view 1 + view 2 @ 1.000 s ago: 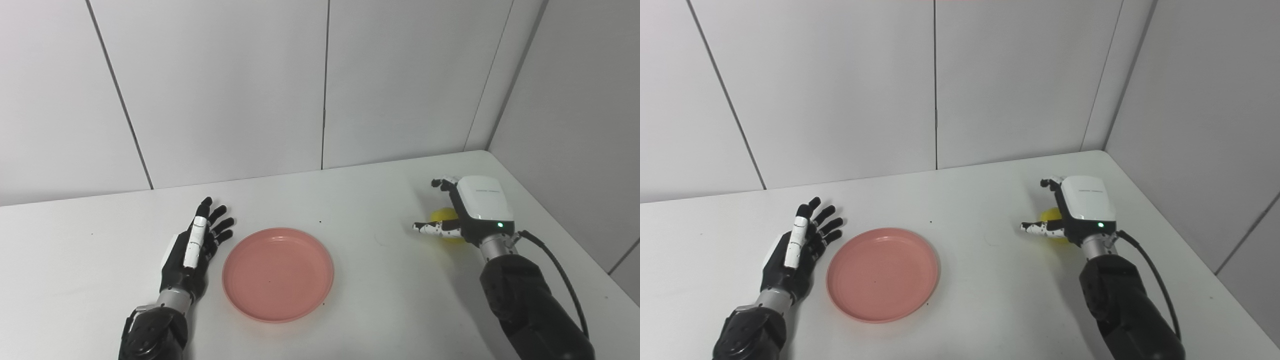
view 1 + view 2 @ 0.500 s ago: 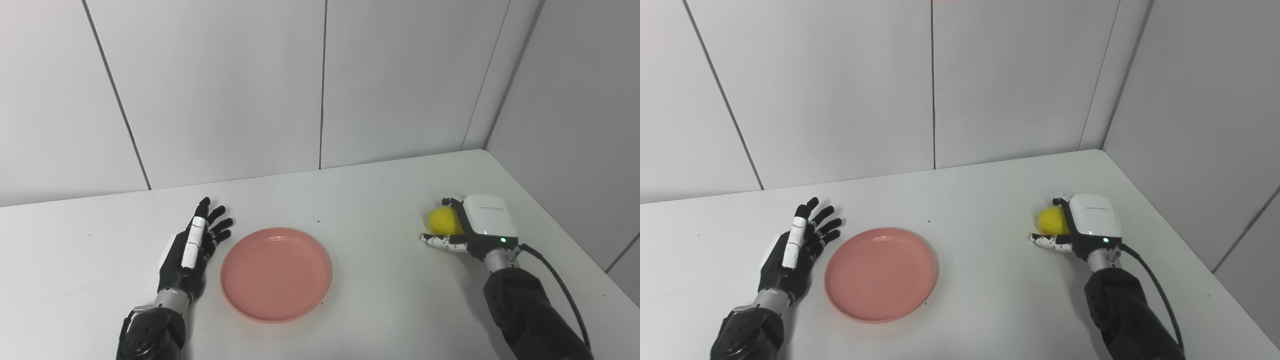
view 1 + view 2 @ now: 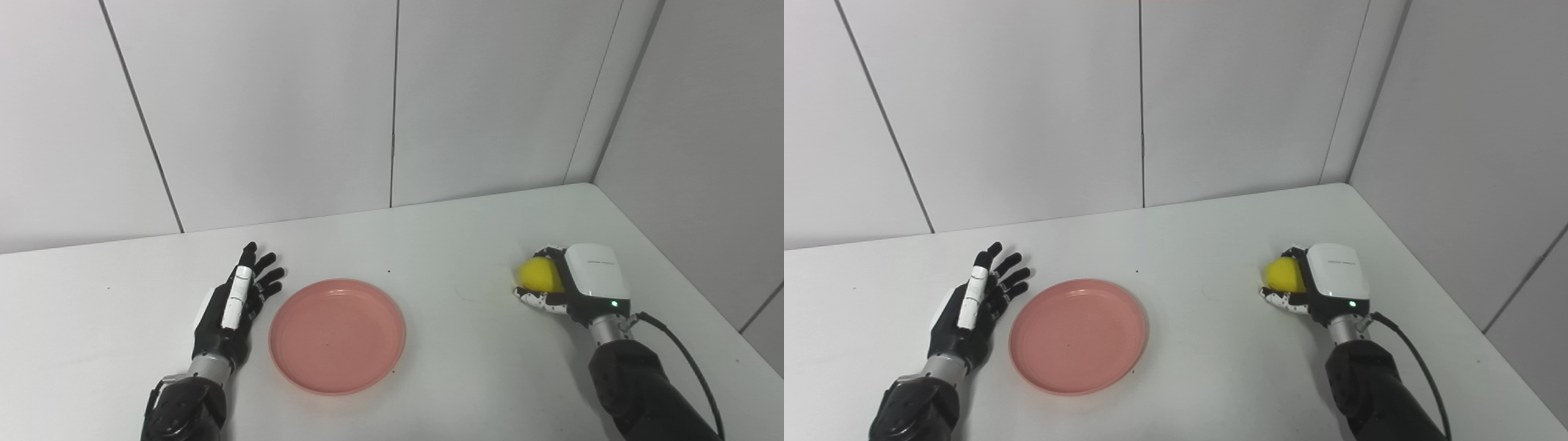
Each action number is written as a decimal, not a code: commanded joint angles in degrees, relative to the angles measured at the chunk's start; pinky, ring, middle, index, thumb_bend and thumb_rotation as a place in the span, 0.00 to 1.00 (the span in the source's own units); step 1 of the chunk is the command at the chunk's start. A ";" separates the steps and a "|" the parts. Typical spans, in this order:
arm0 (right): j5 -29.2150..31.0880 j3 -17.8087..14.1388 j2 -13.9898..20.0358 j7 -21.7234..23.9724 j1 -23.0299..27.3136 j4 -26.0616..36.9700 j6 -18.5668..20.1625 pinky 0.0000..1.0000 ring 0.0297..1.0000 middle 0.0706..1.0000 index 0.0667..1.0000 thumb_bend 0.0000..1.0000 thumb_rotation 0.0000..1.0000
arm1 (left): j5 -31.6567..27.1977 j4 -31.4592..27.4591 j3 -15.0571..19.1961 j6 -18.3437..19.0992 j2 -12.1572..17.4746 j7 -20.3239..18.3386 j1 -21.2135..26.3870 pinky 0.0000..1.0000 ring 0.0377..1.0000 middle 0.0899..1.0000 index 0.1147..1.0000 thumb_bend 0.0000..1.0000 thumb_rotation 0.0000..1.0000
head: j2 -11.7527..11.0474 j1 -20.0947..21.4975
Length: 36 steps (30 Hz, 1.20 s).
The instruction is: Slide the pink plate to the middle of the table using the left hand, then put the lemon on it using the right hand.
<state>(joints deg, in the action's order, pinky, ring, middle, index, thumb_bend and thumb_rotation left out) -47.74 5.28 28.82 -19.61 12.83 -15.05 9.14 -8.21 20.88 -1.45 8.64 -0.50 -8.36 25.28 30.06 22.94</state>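
Pink plate sits mid-surface; left hand open beside it. Right hand fingers wrap the lemon; transfer outstanding.

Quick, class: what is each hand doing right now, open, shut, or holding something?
Left hand: open, fingers spread, holding nothing, beside the pink plate.
Right hand: shut on the lemon.

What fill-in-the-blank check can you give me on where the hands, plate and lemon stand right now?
1. The right hand has its fingers closed around the ____.
2. The pink plate holds ____.
3. The left hand rests open just to the ____ of the plate.
4. The lemon sits to the plate's ____.

Missing words: lemon; nothing; left; right
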 commanded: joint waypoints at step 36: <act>0.78 2.42 1.92 8.52 5.30 14.18 -3.52 0.18 0.21 0.27 0.44 0.52 0.14 | 1.18 2.76 -0.47 3.24 -0.73 0.92 -2.27 0.89 0.86 0.90 1.00 0.78 0.87 | -0.44 -1.73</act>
<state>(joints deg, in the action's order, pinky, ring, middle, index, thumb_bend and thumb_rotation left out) -45.92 7.67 30.07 -11.22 15.09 -3.65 6.49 -7.56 20.93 -1.59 8.60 -0.88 -8.06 25.32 29.53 21.27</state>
